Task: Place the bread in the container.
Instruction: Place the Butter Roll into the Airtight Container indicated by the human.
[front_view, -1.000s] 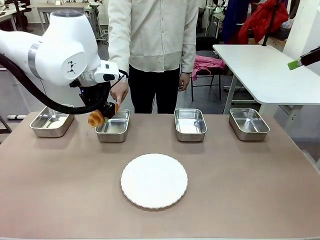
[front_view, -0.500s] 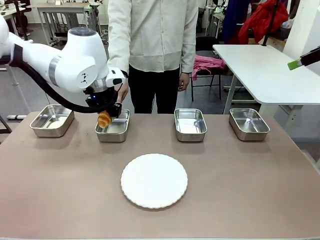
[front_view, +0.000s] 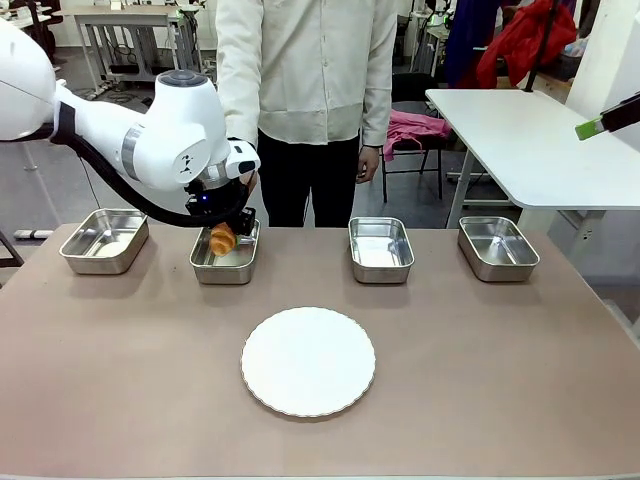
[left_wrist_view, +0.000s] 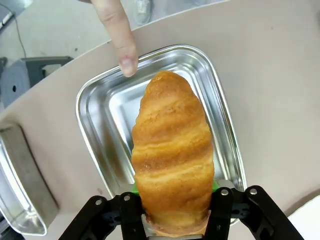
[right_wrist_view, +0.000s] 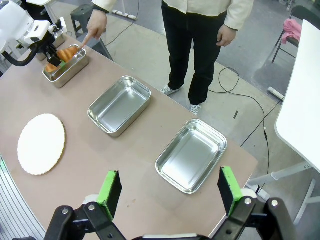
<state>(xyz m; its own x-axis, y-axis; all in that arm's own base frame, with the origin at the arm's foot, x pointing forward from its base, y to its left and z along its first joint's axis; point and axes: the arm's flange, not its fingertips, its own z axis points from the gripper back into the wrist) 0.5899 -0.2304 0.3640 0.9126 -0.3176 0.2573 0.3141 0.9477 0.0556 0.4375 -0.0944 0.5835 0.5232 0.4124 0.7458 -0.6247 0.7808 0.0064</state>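
My left gripper (front_view: 226, 232) is shut on the bread (front_view: 221, 240), a golden-brown ridged croissant, and holds it over the container (front_view: 226, 264), the second steel pan from the left. In the left wrist view the bread (left_wrist_view: 172, 150) points away between the green pads (left_wrist_view: 215, 186), above the container (left_wrist_view: 100, 95). The person's finger (left_wrist_view: 122, 40) points at the pan's far rim. My right gripper (right_wrist_view: 170, 192) is open and empty, high above the table's right end.
Three more steel pans (front_view: 104, 240) (front_view: 380, 248) (front_view: 498, 247) stand along the far edge. A round white plate (front_view: 308, 360) lies at the table's middle. The person stands behind the container, with a hand (front_view: 246, 185) close to my left wrist.
My left arm has carried the bread rightward from beside the container's left edge to above its inside. The person's finger stays at the pan.
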